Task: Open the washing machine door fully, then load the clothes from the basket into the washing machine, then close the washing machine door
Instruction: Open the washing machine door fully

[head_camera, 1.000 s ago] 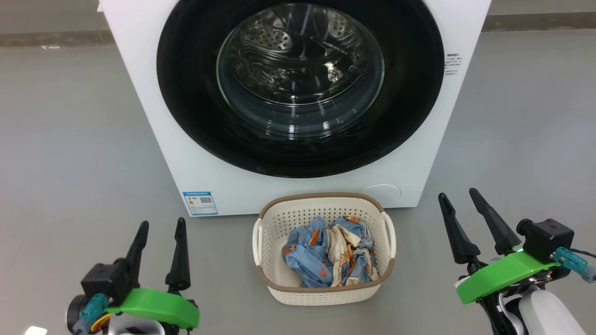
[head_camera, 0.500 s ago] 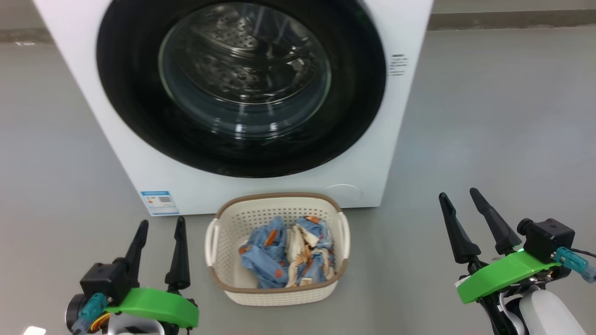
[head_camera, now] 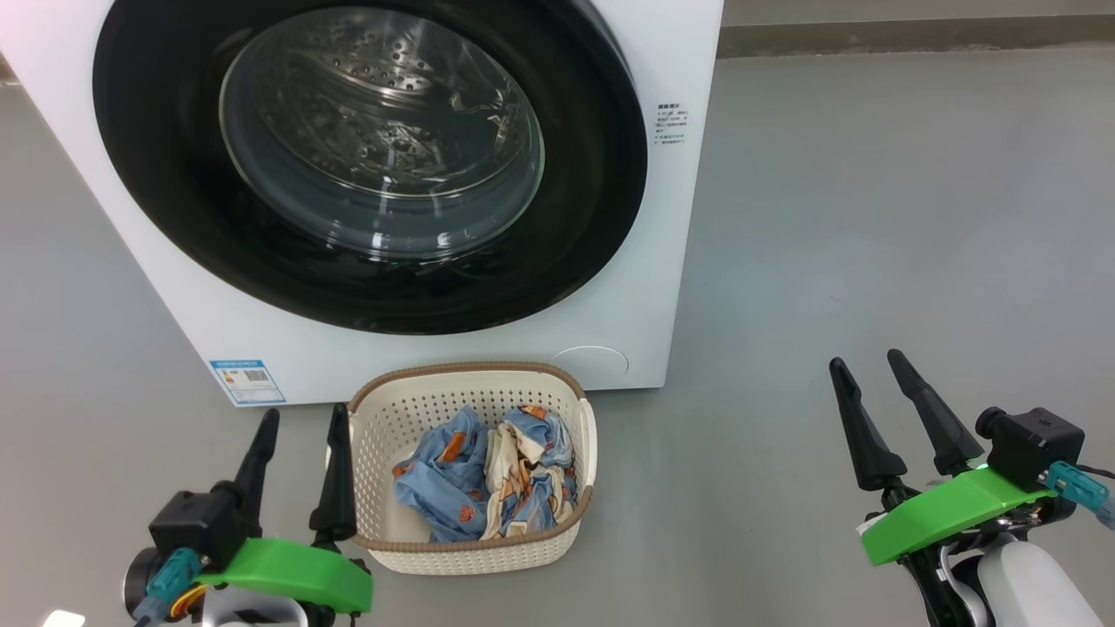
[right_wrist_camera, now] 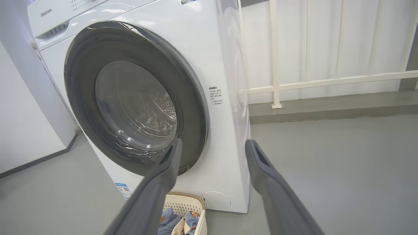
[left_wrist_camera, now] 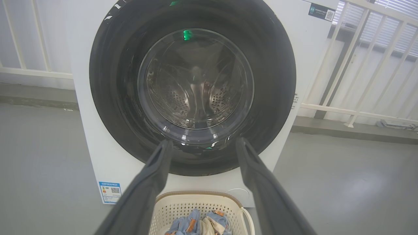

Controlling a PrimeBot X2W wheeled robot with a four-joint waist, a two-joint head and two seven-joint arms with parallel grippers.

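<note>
The white washing machine (head_camera: 662,261) stands ahead, its round black door (head_camera: 157,218) closed flat against the front, steel drum visible through the glass. On the floor before it sits the cream basket (head_camera: 470,553) holding the blue and cream clothes (head_camera: 483,475). My left gripper (head_camera: 302,415) is open at the basket's left side, empty. Far to the right of the basket, my right gripper (head_camera: 867,359) hangs open over bare floor. The left wrist view faces the door (left_wrist_camera: 107,98) and the basket (left_wrist_camera: 169,209); the right wrist view sees the machine (right_wrist_camera: 225,156) from its right.
Grey floor (head_camera: 871,218) spreads wide to the right of the machine. A white railing (right_wrist_camera: 326,81) and a low kerb run behind it. A white wall (right_wrist_camera: 19,130) stands to the machine's left.
The whole head picture has slid left, so the camera has moved to the right. Both grippers stay open in the same place in the picture; door and basket are as before.
</note>
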